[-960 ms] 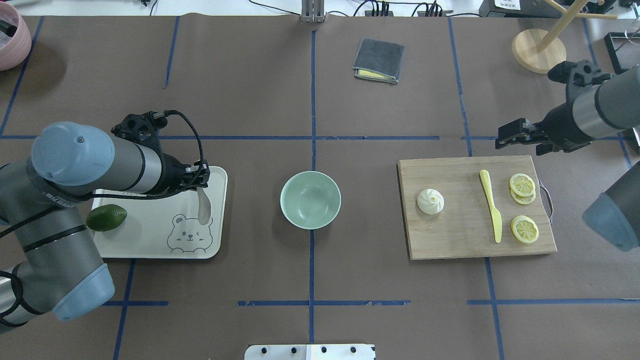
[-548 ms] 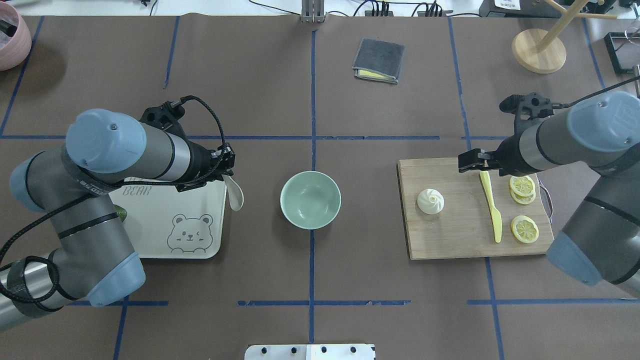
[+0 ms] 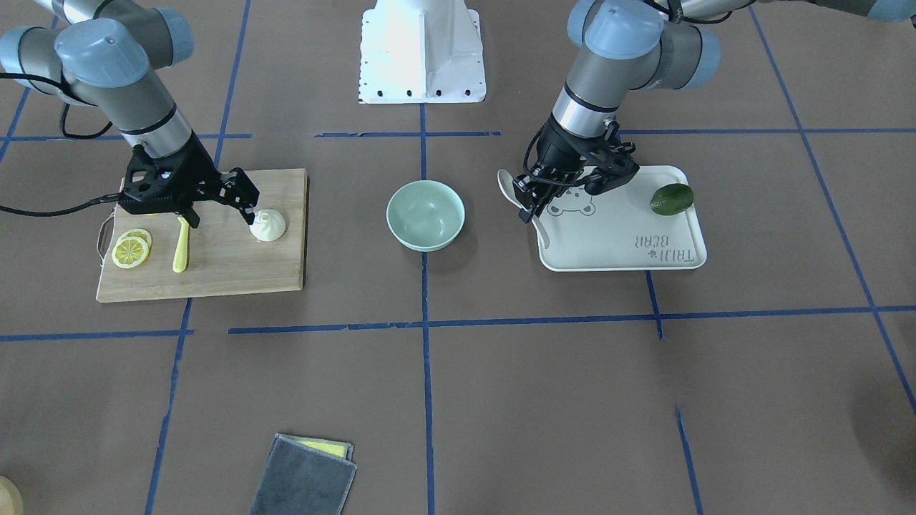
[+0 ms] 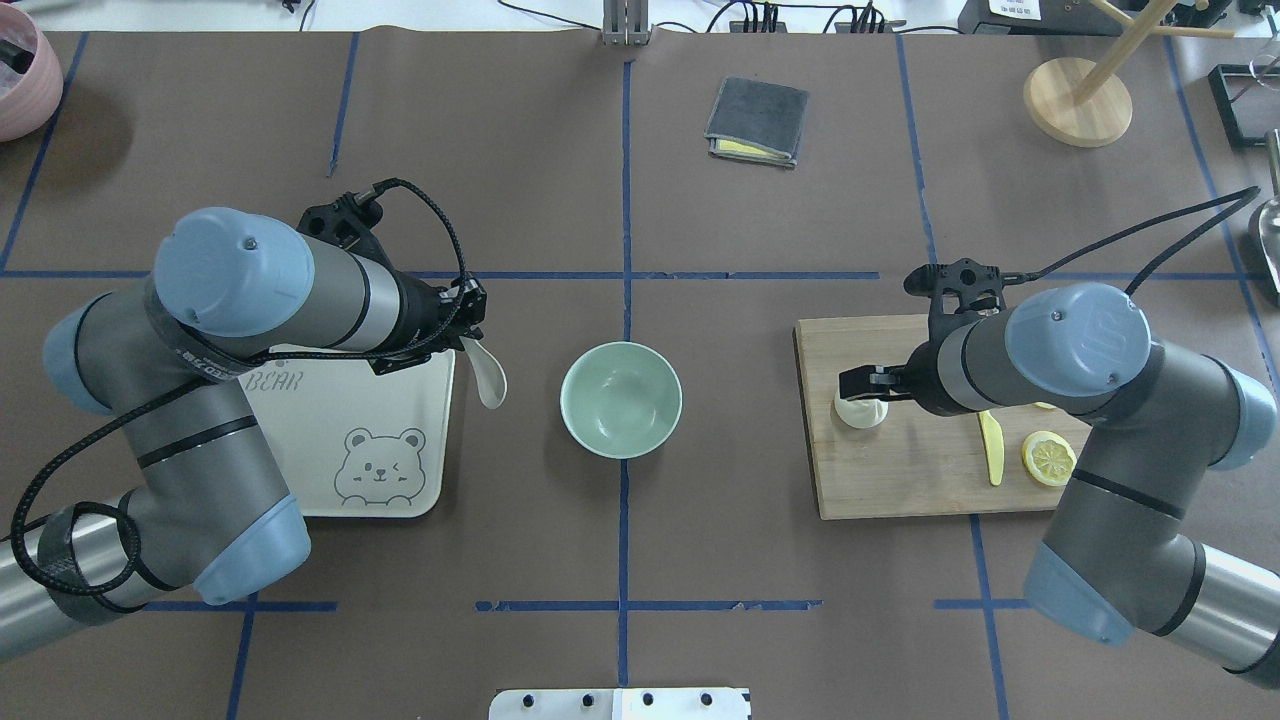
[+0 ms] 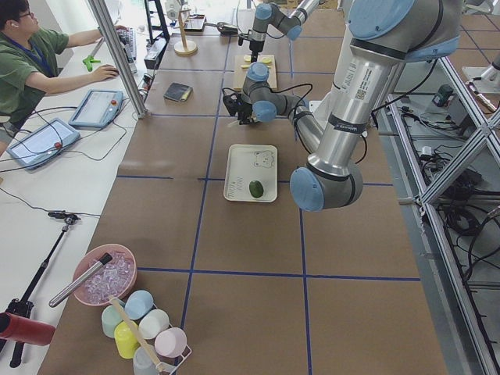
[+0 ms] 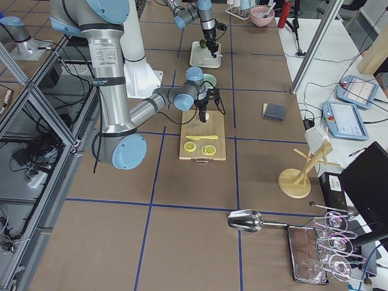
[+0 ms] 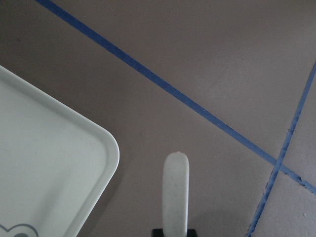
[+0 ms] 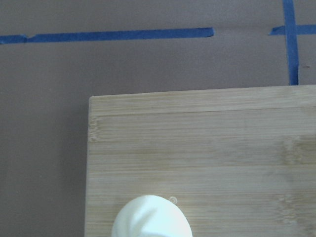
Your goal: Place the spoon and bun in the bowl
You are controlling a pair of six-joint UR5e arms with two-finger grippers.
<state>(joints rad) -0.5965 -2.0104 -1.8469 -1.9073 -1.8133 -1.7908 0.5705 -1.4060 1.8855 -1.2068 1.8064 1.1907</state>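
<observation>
The pale mint-green bowl [image 4: 621, 400] [image 3: 425, 214] stands empty at the table's middle. My left gripper [image 4: 468, 338] [image 3: 528, 204] is shut on the handle of the off-white spoon [image 4: 490, 378] [image 3: 507, 187] [image 7: 176, 192]. It holds the spoon in the air, scoop end out, between the tray's edge and the bowl. The white pleated bun [image 4: 862, 414] [image 3: 268, 227] [image 8: 152, 217] sits on the wooden board's bowl-side end. My right gripper [image 4: 860, 383] [image 3: 247, 200] hovers just over the bun, open and empty.
The wooden cutting board [image 4: 900, 480] also carries a yellow plastic knife [image 4: 990, 445] and lemon slices [image 4: 1048, 458]. A cream bear tray [image 4: 340, 440] holds a green avocado [image 3: 671, 199]. A grey cloth [image 4: 757, 120] and a wooden stand [image 4: 1077, 100] are at the far side.
My left gripper carried the spoon from over the tray rightward past its edge toward the bowl. My right gripper swung from the board's far right corner leftward to over the bun.
</observation>
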